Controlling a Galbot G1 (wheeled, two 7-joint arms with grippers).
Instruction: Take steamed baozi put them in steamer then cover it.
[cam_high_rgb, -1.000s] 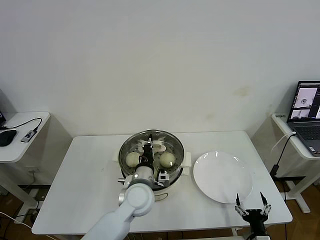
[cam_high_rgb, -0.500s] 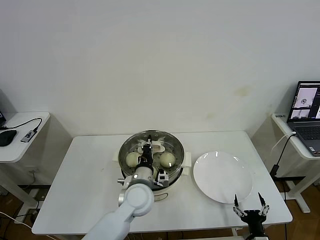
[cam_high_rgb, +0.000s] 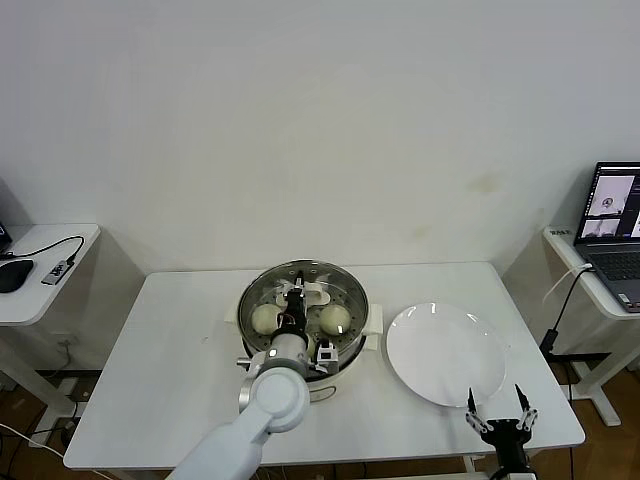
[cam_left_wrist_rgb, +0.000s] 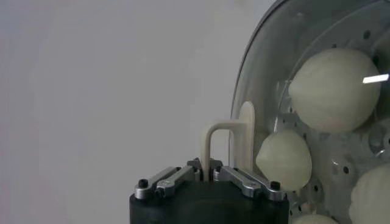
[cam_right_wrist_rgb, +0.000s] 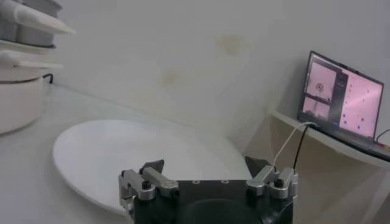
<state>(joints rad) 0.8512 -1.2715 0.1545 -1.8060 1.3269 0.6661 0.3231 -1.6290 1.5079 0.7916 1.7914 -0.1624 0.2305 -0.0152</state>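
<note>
The steamer (cam_high_rgb: 350, 345) stands mid-table, with its white side handle on the right. The glass cover (cam_high_rgb: 340, 280) lies over it, rim lined up with the pot. Two baozi (cam_high_rgb: 264, 318) (cam_high_rgb: 334, 318) show through the glass. My left gripper (cam_high_rgb: 296, 305) is shut on the cover's cream handle (cam_high_rgb: 312, 294). In the left wrist view the handle (cam_left_wrist_rgb: 222, 137) stands between my left gripper's (cam_left_wrist_rgb: 206, 173) closed fingers, and four baozi (cam_left_wrist_rgb: 334, 88) (cam_left_wrist_rgb: 285, 159) (cam_left_wrist_rgb: 373, 195) lie under the cover (cam_left_wrist_rgb: 244, 103). My right gripper (cam_high_rgb: 497, 415) is open and empty at the table's front right edge.
An empty white plate (cam_high_rgb: 445, 352) lies right of the steamer, just beyond my right gripper (cam_right_wrist_rgb: 204, 173) in the right wrist view (cam_right_wrist_rgb: 122, 158). A laptop (cam_high_rgb: 612, 225) sits on a side table at right, and a mouse and cables (cam_high_rgb: 15, 272) on one at left.
My right gripper has barely moved. The left gripper and the cover have barely moved.
</note>
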